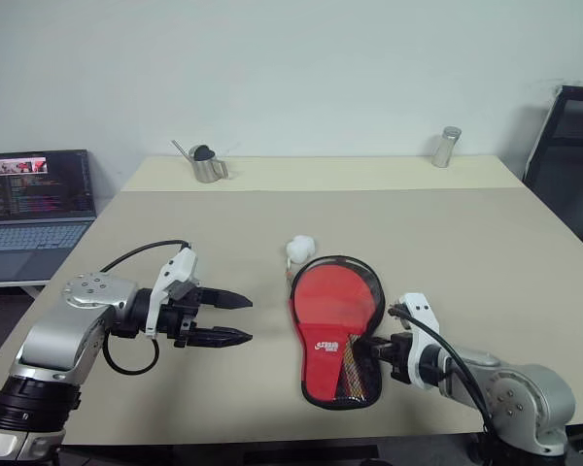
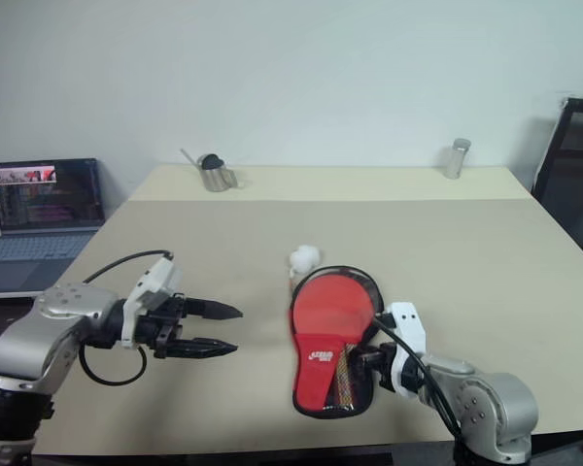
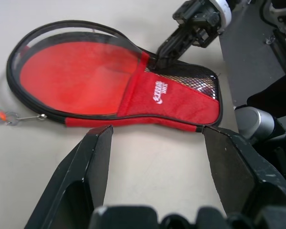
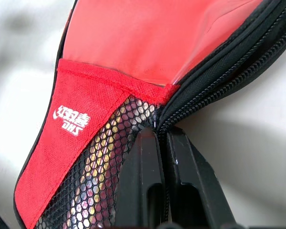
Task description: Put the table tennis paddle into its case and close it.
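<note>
The red paddle-shaped zip case [image 1: 336, 330] with the red paddle inside is lying on the tan table [image 1: 466, 243], long way pointing toward me. My right gripper [image 1: 377, 348] is pinching its zipper edge tight. My left gripper [image 1: 235, 319] is waiting spread wide, beside it. A small white ball [image 1: 299, 249] is sitting near the top.

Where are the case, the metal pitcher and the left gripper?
case [image 1: 335, 306], left eye view, on its red round face.
metal pitcher [image 1: 208, 166], left eye view, on its steel body.
left gripper [image 1: 235, 319], left eye view, midway between its fingertips.
</note>
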`<state>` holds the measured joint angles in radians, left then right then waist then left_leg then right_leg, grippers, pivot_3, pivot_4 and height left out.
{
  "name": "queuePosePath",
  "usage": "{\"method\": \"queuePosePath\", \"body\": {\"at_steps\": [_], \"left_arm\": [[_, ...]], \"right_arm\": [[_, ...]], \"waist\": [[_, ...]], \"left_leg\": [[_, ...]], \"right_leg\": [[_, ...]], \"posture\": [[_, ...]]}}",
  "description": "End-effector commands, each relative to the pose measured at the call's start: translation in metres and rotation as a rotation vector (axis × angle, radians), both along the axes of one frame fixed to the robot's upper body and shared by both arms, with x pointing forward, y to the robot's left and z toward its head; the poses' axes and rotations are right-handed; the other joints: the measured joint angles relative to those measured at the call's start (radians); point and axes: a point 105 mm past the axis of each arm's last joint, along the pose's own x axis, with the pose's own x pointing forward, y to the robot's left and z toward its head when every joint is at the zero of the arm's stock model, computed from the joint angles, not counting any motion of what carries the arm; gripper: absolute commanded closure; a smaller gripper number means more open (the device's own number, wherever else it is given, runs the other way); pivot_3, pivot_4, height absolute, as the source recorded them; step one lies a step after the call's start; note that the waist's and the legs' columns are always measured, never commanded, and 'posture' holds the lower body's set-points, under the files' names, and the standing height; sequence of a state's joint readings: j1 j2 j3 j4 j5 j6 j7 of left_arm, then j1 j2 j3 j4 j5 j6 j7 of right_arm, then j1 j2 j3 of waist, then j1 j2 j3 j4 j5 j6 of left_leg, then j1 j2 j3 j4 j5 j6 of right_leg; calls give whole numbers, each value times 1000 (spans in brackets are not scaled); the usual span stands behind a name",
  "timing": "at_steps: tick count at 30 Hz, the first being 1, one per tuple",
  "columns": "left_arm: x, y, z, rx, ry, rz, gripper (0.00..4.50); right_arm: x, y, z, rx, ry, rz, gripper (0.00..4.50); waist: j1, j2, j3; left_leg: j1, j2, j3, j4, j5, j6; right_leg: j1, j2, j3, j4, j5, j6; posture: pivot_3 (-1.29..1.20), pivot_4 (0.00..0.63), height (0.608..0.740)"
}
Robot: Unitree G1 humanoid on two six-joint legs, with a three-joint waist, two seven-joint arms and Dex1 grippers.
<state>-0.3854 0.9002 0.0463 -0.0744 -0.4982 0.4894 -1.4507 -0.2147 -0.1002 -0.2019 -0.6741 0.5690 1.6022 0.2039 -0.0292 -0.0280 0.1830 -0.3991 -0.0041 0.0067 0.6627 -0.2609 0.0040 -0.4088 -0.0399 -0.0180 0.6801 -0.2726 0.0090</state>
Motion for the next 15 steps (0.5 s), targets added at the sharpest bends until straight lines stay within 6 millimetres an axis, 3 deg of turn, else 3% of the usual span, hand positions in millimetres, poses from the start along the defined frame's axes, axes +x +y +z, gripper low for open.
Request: {"method": "queuePosePath", "body": {"at_steps": [1, 15], "left_arm": [[-3, -3, 12, 6, -44, -35, 1239], [-6, -4, 12, 11, -40, -36, 1239]], "right_arm": [[-9, 6, 5, 20, -19, 24, 4486], [-26, 4, 3, 8, 4, 105, 4486]], "waist": [[0, 0, 0], [0, 0, 0]], "left_leg": [[0, 0, 0, 0, 0, 0], [0, 0, 0, 0, 0, 0]], "right_leg": [[0, 0, 0, 0, 0, 0], [0, 0, 0, 0, 0, 0]], "posture": [[0, 150, 740], [0, 150, 740]]}}
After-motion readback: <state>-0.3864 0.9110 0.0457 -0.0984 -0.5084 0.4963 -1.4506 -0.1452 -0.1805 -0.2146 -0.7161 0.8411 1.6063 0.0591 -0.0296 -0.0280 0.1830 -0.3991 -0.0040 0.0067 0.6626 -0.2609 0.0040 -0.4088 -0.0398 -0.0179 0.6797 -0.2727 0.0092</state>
